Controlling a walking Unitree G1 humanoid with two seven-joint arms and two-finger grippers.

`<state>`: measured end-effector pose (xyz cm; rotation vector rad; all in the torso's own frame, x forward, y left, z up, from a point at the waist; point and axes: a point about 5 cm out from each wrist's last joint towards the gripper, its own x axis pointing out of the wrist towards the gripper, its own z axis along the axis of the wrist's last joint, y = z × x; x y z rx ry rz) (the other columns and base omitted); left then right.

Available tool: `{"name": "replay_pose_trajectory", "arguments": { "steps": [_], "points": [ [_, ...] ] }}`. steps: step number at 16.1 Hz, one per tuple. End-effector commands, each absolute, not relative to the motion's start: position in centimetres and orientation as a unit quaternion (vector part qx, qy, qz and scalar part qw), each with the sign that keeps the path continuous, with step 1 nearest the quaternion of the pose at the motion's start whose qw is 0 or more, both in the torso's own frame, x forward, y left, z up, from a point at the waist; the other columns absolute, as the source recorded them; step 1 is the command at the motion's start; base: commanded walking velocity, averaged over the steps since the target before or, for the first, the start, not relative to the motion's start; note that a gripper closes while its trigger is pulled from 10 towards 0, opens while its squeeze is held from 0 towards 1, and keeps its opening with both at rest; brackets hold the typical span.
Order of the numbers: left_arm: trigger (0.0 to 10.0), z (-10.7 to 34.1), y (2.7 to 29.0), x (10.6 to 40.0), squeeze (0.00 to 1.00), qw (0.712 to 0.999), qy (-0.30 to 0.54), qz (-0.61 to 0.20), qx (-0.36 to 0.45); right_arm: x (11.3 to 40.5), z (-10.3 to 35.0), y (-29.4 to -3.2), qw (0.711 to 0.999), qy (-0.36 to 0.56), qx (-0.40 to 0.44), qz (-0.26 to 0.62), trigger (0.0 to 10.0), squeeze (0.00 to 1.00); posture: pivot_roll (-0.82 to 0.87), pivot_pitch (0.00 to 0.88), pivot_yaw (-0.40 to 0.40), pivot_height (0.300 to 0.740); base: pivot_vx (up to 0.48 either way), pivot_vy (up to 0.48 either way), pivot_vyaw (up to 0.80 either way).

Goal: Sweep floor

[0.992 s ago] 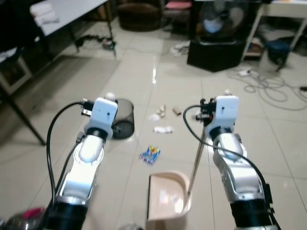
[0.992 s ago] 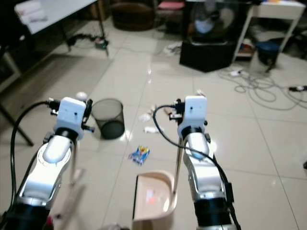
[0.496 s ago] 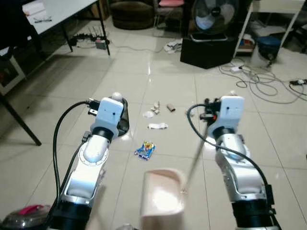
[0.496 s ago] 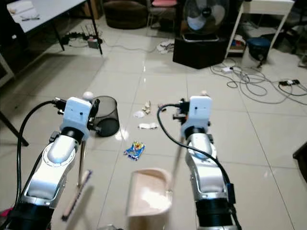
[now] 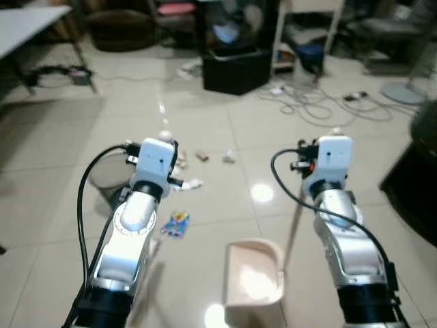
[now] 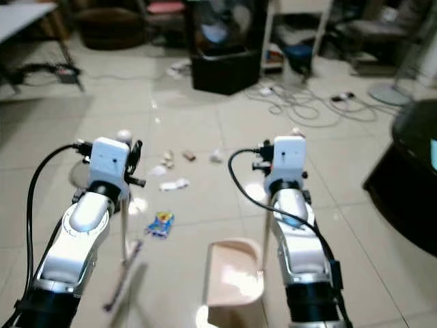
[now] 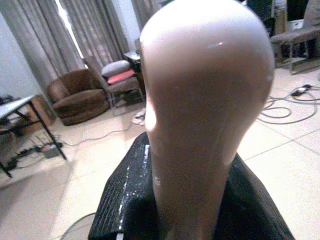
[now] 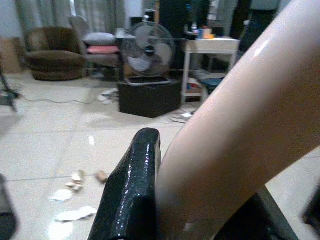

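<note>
My left gripper [image 5: 162, 145] is shut on the rounded top of a pale broom handle [image 7: 200, 105]. The stick [image 6: 125, 232] runs down to the brush [image 6: 121, 283] on the tiles by my left side. My right gripper [image 5: 332, 138] is shut on the long handle [image 5: 293, 222] of a beige dustpan [image 5: 252, 281], which stands on the floor between my arms. One black finger [image 8: 132, 190] lies against that handle in the right wrist view. Litter lies ahead: a blue wrapper [image 5: 175, 224], a white paper scrap [image 5: 192, 183] and small bits [image 5: 202, 156].
A dark mesh bin [image 5: 104, 182] sits partly hidden behind my left arm. Farther off are a black box with a fan [image 5: 234, 67], loose cables [image 5: 311, 102] and a brown armchair [image 5: 123, 29]. A dark piece of furniture [image 5: 415, 179] stands close on the right.
The view has swung right, so the litter and bin now sit further left. Both grippers still hold their handles, and the dustpan stays between my arms.
</note>
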<state>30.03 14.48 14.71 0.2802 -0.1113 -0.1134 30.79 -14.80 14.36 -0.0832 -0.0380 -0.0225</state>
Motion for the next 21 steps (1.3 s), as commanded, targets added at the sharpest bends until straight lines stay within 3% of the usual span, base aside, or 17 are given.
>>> {"name": "replay_pose_trajectory", "arguments": {
  "steps": [1,9,11,21],
  "points": [
    [10.0,14.92,15.65,30.03,0.00,0.988,-0.059,-0.024,0.143,31.02,15.47,-14.04,0.998,-0.048,-0.040,-0.001,10.0,0.00,-0.05,0.000,0.051,0.740,0.244,0.000,0.00],
    [10.0,14.77,16.03,30.10,0.00,0.988,-0.061,-0.005,0.143,31.02,15.55,-13.81,0.997,-0.052,-0.058,0.025,10.0,0.00,-0.05,0.000,0.050,0.740,0.252,0.000,0.00],
    [10.0,14.79,15.97,30.16,0.00,0.988,-0.062,-0.007,0.142,31.06,15.54,-13.87,0.997,-0.052,-0.056,0.021,10.0,0.00,-0.05,0.000,0.049,0.740,0.311,0.000,0.73],
    [10.0,14.63,15.83,30.21,0.00,0.988,-0.063,-0.014,0.141,31.01,14.94,-14.46,1.000,-0.026,0.001,-0.008,10.0,0.00,-0.05,0.000,0.049,0.740,0.325,0.000,0.00]
  ]
}}
